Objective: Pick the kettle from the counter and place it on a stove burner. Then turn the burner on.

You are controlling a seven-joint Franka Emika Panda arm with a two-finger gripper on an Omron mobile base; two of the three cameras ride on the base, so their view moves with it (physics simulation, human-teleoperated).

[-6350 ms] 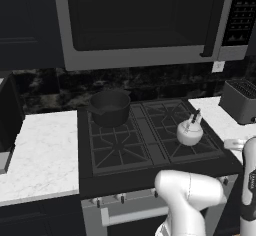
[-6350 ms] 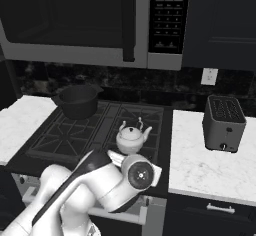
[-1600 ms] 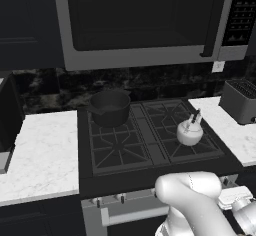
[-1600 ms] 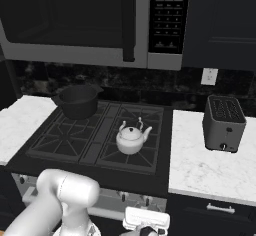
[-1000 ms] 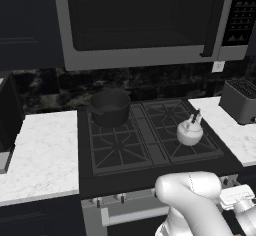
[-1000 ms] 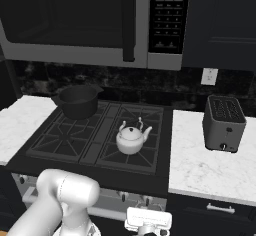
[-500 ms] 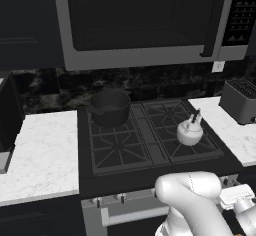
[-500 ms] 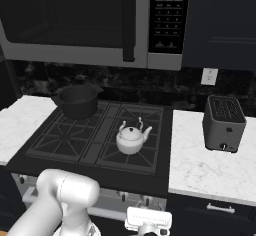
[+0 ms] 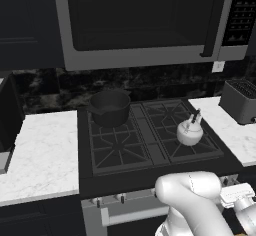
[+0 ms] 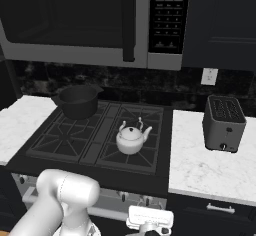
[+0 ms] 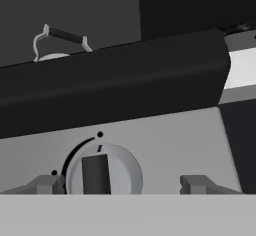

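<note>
The small white-silver kettle (image 9: 189, 132) (image 10: 131, 137) stands on the front right stove burner (image 9: 206, 149) (image 10: 145, 159), and nothing is touching it. Its dark handle (image 11: 61, 36) shows over the cooktop's front edge in the hand view. My gripper (image 11: 123, 184) is low in front of the stove's grey control panel. It is open, with its fingertips (image 11: 47, 184) standing to either side of a round grey knob (image 11: 102, 172) that has a dark bar grip. The left tip is close to the knob and the right tip is well clear. White marble counter (image 9: 40, 155) (image 10: 210, 165) flanks the stove.
A dark saucepan (image 9: 109, 107) (image 10: 77, 101) sits on the back left burner. A black toaster (image 9: 240, 100) (image 10: 224, 124) stands on the right counter. A microwave (image 9: 135, 20) hangs above the cooktop. My white arm (image 9: 190, 200) (image 10: 65, 195) crosses in front of the oven.
Since several seconds ago the arm has dropped from cooktop height to the control panel below. Over the last second nothing has visibly moved in the base views.
</note>
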